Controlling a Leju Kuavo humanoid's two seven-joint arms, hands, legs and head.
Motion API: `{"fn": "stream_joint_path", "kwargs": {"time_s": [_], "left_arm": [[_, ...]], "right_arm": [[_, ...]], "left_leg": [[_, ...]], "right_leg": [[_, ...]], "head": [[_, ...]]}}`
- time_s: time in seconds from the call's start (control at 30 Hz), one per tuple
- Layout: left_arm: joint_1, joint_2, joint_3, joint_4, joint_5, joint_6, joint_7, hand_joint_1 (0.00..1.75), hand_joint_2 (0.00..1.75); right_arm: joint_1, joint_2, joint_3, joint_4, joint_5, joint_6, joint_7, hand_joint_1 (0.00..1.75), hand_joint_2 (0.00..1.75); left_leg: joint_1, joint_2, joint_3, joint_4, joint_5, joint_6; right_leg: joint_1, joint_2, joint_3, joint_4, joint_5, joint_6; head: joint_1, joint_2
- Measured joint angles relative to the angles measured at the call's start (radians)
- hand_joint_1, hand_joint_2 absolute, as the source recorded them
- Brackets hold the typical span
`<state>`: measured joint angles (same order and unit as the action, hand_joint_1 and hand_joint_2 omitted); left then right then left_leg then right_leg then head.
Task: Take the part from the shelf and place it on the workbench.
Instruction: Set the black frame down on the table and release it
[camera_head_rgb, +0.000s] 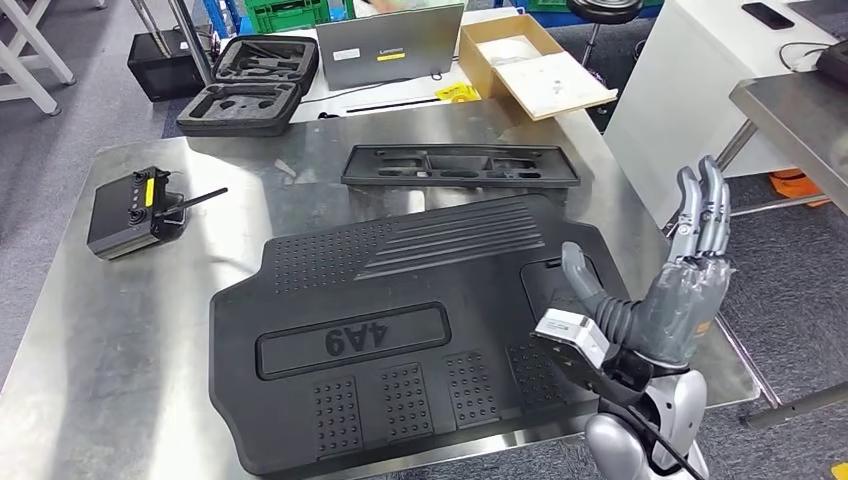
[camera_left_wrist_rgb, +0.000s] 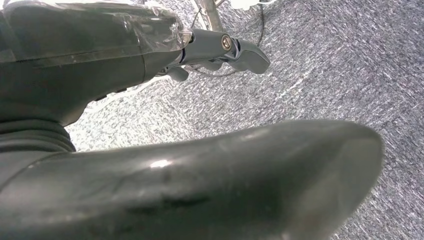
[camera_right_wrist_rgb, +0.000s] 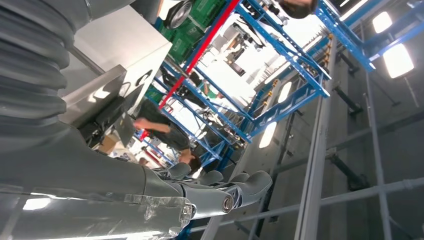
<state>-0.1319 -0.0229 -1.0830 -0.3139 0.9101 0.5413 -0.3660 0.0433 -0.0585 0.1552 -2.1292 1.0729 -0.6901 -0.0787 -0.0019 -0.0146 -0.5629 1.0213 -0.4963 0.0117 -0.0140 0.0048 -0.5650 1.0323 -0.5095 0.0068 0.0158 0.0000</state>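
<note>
A large black ribbed mat-like part (camera_head_rgb: 400, 330), marked 4A9, lies flat on the steel workbench (camera_head_rgb: 120, 340), reaching to its near edge. My right hand (camera_head_rgb: 675, 285) is raised above the bench's right edge beside the part, fingers straight and spread, thumb apart, holding nothing. In the right wrist view that right hand (camera_right_wrist_rgb: 220, 192) points up at the ceiling and blue racking. My left hand (camera_left_wrist_rgb: 220, 50) hangs over grey carpet with its fingers extended and nothing in it.
A long black tray part (camera_head_rgb: 460, 165) lies behind the mat. A black remote with an antenna (camera_head_rgb: 135, 210) sits at the bench's left. Beyond are an open black case (camera_head_rgb: 250, 85), a laptop (camera_head_rgb: 390, 45) and a cardboard box (camera_head_rgb: 530, 60). A person (camera_right_wrist_rgb: 160, 127) stands by the racks.
</note>
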Motion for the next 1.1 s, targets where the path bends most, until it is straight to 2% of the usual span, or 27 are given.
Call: {"fn": "stream_joint_path", "kwargs": {"time_s": [0.07,0.1,0.17,0.2,0.23,0.27,0.33,0.37,0.4,0.43,0.53,0.57,0.6,0.67,0.7,0.73,0.77,0.8,0.87,0.9,0.93,1.03,1.07,1.1], "left_arm": [[0.0,-0.003,0.0,0.0,-0.001,0.0,0.001,0.0,0.0],[-0.001,-0.004,0.0,0.0,-0.002,0.001,0.002,0.0,0.0],[0.0,-0.005,0.0,0.0,-0.002,0.001,0.002,0.0,0.0],[0.0,-0.005,0.0,0.0,-0.002,0.001,0.002,0.0,0.0],[0.0,-0.006,0.0,0.0,-0.002,0.001,0.002,0.0,0.0],[0.0,-0.007,0.0,0.0,-0.002,0.001,0.002,0.0,0.0],[0.0,-0.007,0.0,0.0,-0.002,0.001,0.002,0.0,0.0],[0.0,-0.008,0.0,0.0,-0.002,0.001,0.002,0.0,0.0],[0.0,-0.008,0.0,0.0,-0.002,0.002,0.002,0.0,0.0],[0.0,-0.008,0.0,0.001,-0.002,0.002,0.002,0.0,0.0],[0.0,-0.008,0.0,0.001,-0.003,0.002,0.003,0.0,0.0],[0.0,-0.008,0.0,0.001,-0.003,0.002,0.003,0.0,0.0],[0.0,-0.008,0.0,0.001,-0.003,0.002,0.003,0.0,0.0],[0.0,-0.008,0.0,0.001,-0.003,0.002,0.003,0.0,0.0],[0.0,-0.008,0.0,0.001,-0.003,0.002,0.003,0.0,0.0],[0.0,-0.008,0.0,0.001,-0.003,0.002,0.003,0.0,0.0],[0.0,-0.008,0.0,0.001,-0.003,0.002,0.003,0.0,0.0],[0.0,-0.008,0.0,0.001,-0.002,0.002,0.003,0.0,0.0],[-0.001,-0.008,0.0,0.001,-0.002,0.002,0.004,0.0,0.0],[-0.002,-0.008,0.0,0.001,-0.001,0.002,0.004,0.0,0.0],[-0.002,-0.008,0.0,0.001,-0.001,0.002,0.004,0.0,0.0],[-0.001,-0.01,0.0,0.001,0.001,0.003,0.004,0.0,0.0],[-0.001,-0.011,0.0,0.001,0.001,0.003,0.004,0.0,0.0],[0.0,-0.012,0.0,0.001,0.002,0.004,0.004,0.0,0.0]], "right_arm": [[0.007,0.01,-0.009,0.0,-0.002,0.0,-0.006,0.0,1.75],[0.01,0.014,-0.015,0.0,-0.004,-0.001,-0.008,0.0,1.75],[0.017,0.02,-0.025,0.0,-0.008,-0.002,-0.013,0.0,1.75],[0.022,0.023,-0.03,0.0,-0.01,-0.002,-0.015,0.0,1.75],[0.027,0.025,-0.036,0.0,-0.012,-0.002,-0.016,0.0,1.75],[0.03,0.028,-0.041,0.0,-0.012,-0.002,-0.018,0.0,1.75],[0.032,0.033,-0.05,0.0,-0.013,-0.002,-0.02,0.0,1.75],[0.032,0.035,-0.054,0.0,-0.014,-0.002,-0.021,0.0,1.75],[0.033,0.038,-0.06,0.0,-0.014,-0.003,-0.024,0.0,1.75],[0.035,0.042,-0.065,0.0,-0.015,-0.003,-0.027,0.0,1.75],[0.037,0.053,-0.081,0.0,-0.015,-0.003,-0.037,0.0,1.75],[0.037,0.058,-0.086,0.0,-0.017,-0.003,-0.041,0.0,1.75],[0.038,0.062,-0.093,0.0,-0.021,-0.004,-0.045,0.0,1.75],[0.039,0.071,-0.106,0.0,-0.031,-0.004,-0.054,0.0,1.75],[0.039,0.074,-0.112,0.0,-0.035,-0.004,-0.058,0.0,1.75],[0.04,0.078,-0.118,0.0,-0.039,-0.003,-0.062,0.0,1.75],[0.04,0.081,-0.125,0.0,-0.043,-0.003,-0.066,0.0,1.75],[0.04,0.085,-0.13,0.0,-0.046,-0.004,-0.07,0.0,1.75],[0.04,0.091,-0.141,0.0,-0.054,-0.004,-0.082,0.0,1.75],[0.04,0.094,-0.145,0.0,-0.058,-0.004,-0.088,0.0,1.75],[0.039,0.098,-0.15,0.0,-0.062,-0.004,-0.095,0.0,1.75],[0.039,0.111,-0.168,0.0,-0.076,-0.004,-0.119,0.0,1.75],[0.039,0.116,-0.175,0.0,-0.082,-0.004,-0.129,0.0,1.75],[0.04,0.12,-0.183,0.0,-0.088,-0.004,-0.139,0.0,1.75]], "left_leg": [[0.008,0.005,0.011,-0.024,0.016,0.008],[0.013,0.007,0.015,-0.036,0.023,0.01],[0.014,0.011,0.014,-0.042,0.028,0.013],[0.014,0.011,0.012,-0.041,0.028,0.013],[0.016,0.012,0.01,-0.038,0.028,0.012],[0.019,0.012,0.007,-0.034,0.027,0.009],[0.028,0.011,-0.002,-0.019,0.023,-0.002],[0.03,0.01,-0.008,-0.01,0.02,-0.01],[0.029,0.008,-0.012,-0.002,0.019,-0.019],[0.027,0.006,-0.017,0.003,0.019,-0.027],[0.027,0.003,-0.024,0.012,0.022,-0.047],[0.029,0.004,-0.03,0.027,0.006,-0.051],[0.03,0.005,-0.042,0.06,-0.025,-0.052],[0.029,0.008,-0.08,0.175,-0.112,-0.053],[0.028,0.008,-0.095,0.232,-0.145,-0.053],[0.025,0.008,-0.096,0.267,-0.16,-0.05],[0.022,0.008,-0.081,0.266,-0.155,-0.046],[0.018,0.008,-0.046,0.228,-0.133,-0.039],[0.007,0.008,0.048,0.087,-0.088,-0.018],[0.002,0.009,0.082,0.028,-0.074,-0.011],[-0.003,0.01,0.1,-0.009,-0.069,-0.007],[-0.008,0.013,0.094,-0.031,-0.049,-0.001],[-0.006,0.015,0.086,-0.037,-0.038,0.004],[-0.002,0.018,0.075,-0.042,-0.026,0.01]], "right_leg": [[0.002,0.0,-0.001,0.014,-0.018,0.009],[0.002,0.0,-0.013,0.046,-0.043,0.013],[-0.003,0.0,-0.058,0.155,-0.107,0.021],[-0.007,0.0,-0.078,0.206,-0.125,0.026],[-0.011,0.0,-0.086,0.23,-0.126,0.032],[-0.015,-0.001,-0.077,0.219,-0.108,0.038],[-0.025,-0.002,-0.017,0.107,-0.051,0.052],[-0.026,0.001,0.01,0.056,-0.032,0.054],[-0.026,0.004,0.026,0.023,-0.021,0.052],[-0.024,0.008,0.028,0.012,-0.023,0.044],[-0.021,0.008,0.012,0.015,-0.016,0.01],[-0.02,0.006,0.007,0.013,-0.01,0.0],[-0.02,0.003,0.001,0.012,-0.004,-0.01],[-0.015,-0.002,-0.016,0.011,0.008,-0.023],[-0.011,-0.004,-0.025,0.012,0.014,-0.027],[-0.006,-0.006,-0.034,0.012,0.021,-0.029],[-0.002,-0.007,-0.042,0.013,0.028,-0.03],[0.002,-0.008,-0.049,0.013,0.034,-0.029],[0.008,-0.009,-0.059,0.013,0.046,-0.027],[0.009,-0.01,-0.062,0.013,0.052,-0.024],[0.008,-0.011,-0.064,0.012,0.058,-0.02],[0.003,-0.013,-0.066,0.01,0.074,-0.002],[0.002,-0.011,-0.071,0.018,0.063,0.005],[0.002,-0.009,-0.081,0.04,0.035,0.01]], "head": [[0.003,0.0],[0.007,0.0],[0.019,0.0],[0.024,0.0],[0.027,0.0],[0.03,0.0],[0.036,0.0],[0.043,0.0],[0.048,0.0],[0.051,0.0],[0.037,0.0],[0.03,0.0],[0.023,0.0],[0.006,0.0],[0.0,0.0],[-0.005,0.0],[-0.007,0.0],[-0.009,0.0],[-0.011,0.0],[-0.009,0.0],[-0.009,0.0],[-0.012,0.0],[-0.013,0.0],[-0.011,0.0]]}}
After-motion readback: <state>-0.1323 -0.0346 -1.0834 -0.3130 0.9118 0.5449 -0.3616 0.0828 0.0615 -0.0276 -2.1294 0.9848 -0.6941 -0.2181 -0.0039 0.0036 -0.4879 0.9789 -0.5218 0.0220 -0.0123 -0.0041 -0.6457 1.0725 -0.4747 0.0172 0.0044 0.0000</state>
